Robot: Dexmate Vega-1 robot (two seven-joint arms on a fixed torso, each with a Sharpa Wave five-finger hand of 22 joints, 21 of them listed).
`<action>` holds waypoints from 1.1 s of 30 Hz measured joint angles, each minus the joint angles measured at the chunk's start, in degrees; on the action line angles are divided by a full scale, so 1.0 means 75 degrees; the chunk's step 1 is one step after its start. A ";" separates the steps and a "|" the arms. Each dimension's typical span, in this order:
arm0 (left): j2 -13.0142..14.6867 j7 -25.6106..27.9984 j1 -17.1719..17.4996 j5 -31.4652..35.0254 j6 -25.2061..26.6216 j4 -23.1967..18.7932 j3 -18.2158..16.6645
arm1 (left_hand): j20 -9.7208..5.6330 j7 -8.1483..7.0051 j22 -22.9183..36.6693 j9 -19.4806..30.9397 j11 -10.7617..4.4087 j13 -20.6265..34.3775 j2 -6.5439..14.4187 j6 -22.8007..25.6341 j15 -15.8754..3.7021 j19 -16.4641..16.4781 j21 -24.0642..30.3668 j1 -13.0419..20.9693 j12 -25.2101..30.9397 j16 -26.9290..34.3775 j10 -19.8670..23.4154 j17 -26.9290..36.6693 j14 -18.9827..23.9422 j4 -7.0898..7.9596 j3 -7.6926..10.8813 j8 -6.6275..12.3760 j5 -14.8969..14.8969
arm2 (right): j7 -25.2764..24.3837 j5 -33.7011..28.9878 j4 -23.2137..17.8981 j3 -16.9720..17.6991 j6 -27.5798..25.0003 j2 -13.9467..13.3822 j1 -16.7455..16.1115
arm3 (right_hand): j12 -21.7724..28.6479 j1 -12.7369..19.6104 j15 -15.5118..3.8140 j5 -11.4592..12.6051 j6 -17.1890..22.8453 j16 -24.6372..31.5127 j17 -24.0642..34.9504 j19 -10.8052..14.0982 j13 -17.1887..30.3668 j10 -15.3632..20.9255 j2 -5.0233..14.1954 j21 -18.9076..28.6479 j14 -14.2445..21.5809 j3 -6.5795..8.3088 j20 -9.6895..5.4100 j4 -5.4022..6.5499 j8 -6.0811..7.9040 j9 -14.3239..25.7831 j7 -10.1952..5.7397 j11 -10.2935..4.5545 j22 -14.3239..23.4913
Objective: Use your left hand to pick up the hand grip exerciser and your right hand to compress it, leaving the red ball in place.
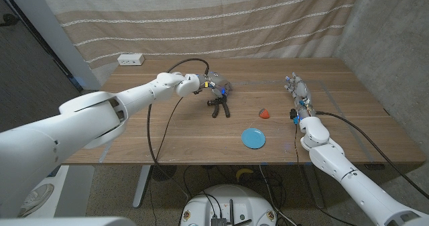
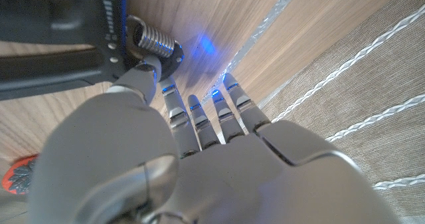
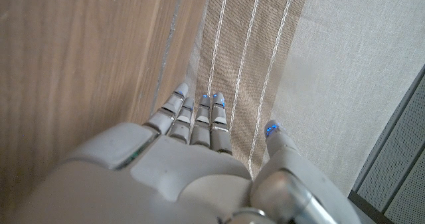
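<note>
The black hand grip exerciser (image 1: pixel 218 106) lies on the wooden table (image 1: pixel 167 129) near its middle. My left hand (image 1: pixel 216 86) is down at the table top just behind it with fingers spread and nothing held. In the left wrist view the left hand (image 2: pixel 199 151) reaches toward the exerciser (image 2: pixel 99 18), its thumb tip close beside the metal spring (image 2: pixel 154 40). The red ball (image 1: pixel 264 113) sits to the right of the exerciser, and a part of the red ball (image 2: pixel 18 175) shows past the thumb. My right hand (image 1: pixel 298 93) stays at the right side of the table, fingers straight and empty, as the right hand (image 3: pixel 192 157) also shows.
A flat blue disc (image 1: pixel 253 138) lies toward the front edge, in front of the ball. A white power strip (image 1: pixel 131 60) sits at the far left corner. A striped curtain (image 1: pixel 221 18) hangs behind the table, and a black cable (image 1: pixel 157 129) trails from the left arm.
</note>
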 measured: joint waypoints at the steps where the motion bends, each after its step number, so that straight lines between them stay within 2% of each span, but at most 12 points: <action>1: -0.0006 0.0003 -0.0003 0.0001 0.0001 0.0011 0.0007 | 0.0011 0.0000 0.0000 0.0000 0.0015 0.0000 -0.0007 0.0000 0.0000 0.0011 0.0000 0.0067 0.0000 0.0000 0.0035 0.0000 0.0000 0.0000 0.0000 0.0014 0.0000 | 0.0000 0.0000 0.0003 0.0000 -0.0001 0.0000 0.0003 | 0.0000 0.0000 0.0000 0.0000 0.0000 0.0000 0.0000 0.0000 0.0000 0.0000 0.0000 0.0000 0.0000 0.0000 0.0000 0.0000 -0.0020 0.0000 0.0000 0.0000 0.0000; 7: -0.0064 0.0129 -0.0015 0.0005 0.0046 0.0117 0.0075 | -0.0057 0.0000 0.0000 0.0272 -0.0111 0.0021 0.0052 0.0000 -0.0010 0.0080 0.0000 0.0272 0.0000 0.0000 0.0162 -0.0001 0.0072 -0.0006 -0.0056 0.0152 0.0033 | -0.0008 0.0001 0.0024 0.0007 -0.0011 -0.0012 0.0015 | 0.0000 0.0000 0.0000 0.0000 0.0000 0.0000 0.0001 0.0000 0.0000 0.0000 0.0000 -0.0030 0.0000 0.0000 0.0000 0.0000 -0.0030 0.0000 0.0000 0.0000 0.0000; 10: -0.0086 0.0146 -0.0017 0.0002 0.0084 0.0144 0.0094 | -0.0068 0.0004 -0.0001 0.0621 -0.0040 0.0039 0.0070 -0.0005 -0.0010 0.0092 0.0000 0.0392 0.0000 0.0000 0.0233 -0.0001 0.0071 0.0024 -0.0086 0.0169 0.0033 | -0.0015 0.0000 0.0031 0.0011 -0.0015 -0.0017 0.0021 | 0.0000 -0.0001 0.0000 0.0000 0.0000 0.0000 0.0001 0.0000 0.0000 0.0000 -0.0001 -0.0030 0.0000 0.0000 0.0000 0.0000 -0.0030 0.0000 0.0000 0.0000 0.0029; 13: -0.0119 0.0133 -0.0020 -0.0050 0.0128 0.0179 0.0110 | -0.0075 0.0115 0.0006 0.0820 0.0003 0.0039 0.0137 -0.0116 -0.0011 0.0085 0.0000 0.0456 0.0000 0.0000 0.0211 -0.0001 0.0071 0.0053 -0.0116 0.0276 0.0033 | -0.0035 -0.0008 0.0039 0.0014 -0.0019 -0.0025 0.0026 | 0.0000 -0.0054 0.0000 0.0000 0.0000 0.0000 0.0001 0.0000 -0.0001 0.0000 -0.0054 -0.0030 0.0000 0.0000 0.0000 0.0000 -0.0030 0.0000 0.0000 0.0000 0.0039; 18: -0.0171 0.0003 -0.0037 -0.0202 0.0160 0.0249 0.0099 | -0.0124 0.0264 0.0038 0.0955 0.0110 0.0039 0.0234 -0.0265 -0.0011 0.0035 0.0000 0.0548 0.0000 0.0000 0.0212 -0.0001 0.0069 0.0065 -0.0151 0.0317 0.0088 | -0.0044 -0.0027 0.0055 0.0016 -0.0019 -0.0034 0.0034 | 0.0000 -0.0101 0.0000 0.0000 -0.0001 0.0000 0.0001 0.0000 -0.0001 0.0000 -0.0101 -0.0030 0.0000 0.0000 0.0000 0.0000 -0.0030 0.0000 0.0000 0.0000 0.0038; 33: -0.0247 -0.0178 -0.0073 -0.0699 0.0156 0.0391 -0.0066 | -0.0123 0.0358 0.0037 0.1053 0.0162 0.0075 0.0334 -0.0362 -0.0012 0.0036 -0.0001 0.0569 0.0000 0.0000 0.0324 -0.0002 0.0068 0.0055 -0.0245 0.0453 0.0153 | -0.0044 -0.0060 0.0096 0.0028 0.0026 -0.0047 0.0055 | 0.0000 -0.0101 0.0000 0.0000 -0.0001 0.0000 0.0002 0.0001 -0.0001 0.0000 -0.0101 -0.0084 0.0000 0.0000 0.0002 0.0000 -0.0029 0.0000 0.0000 0.0000 0.0037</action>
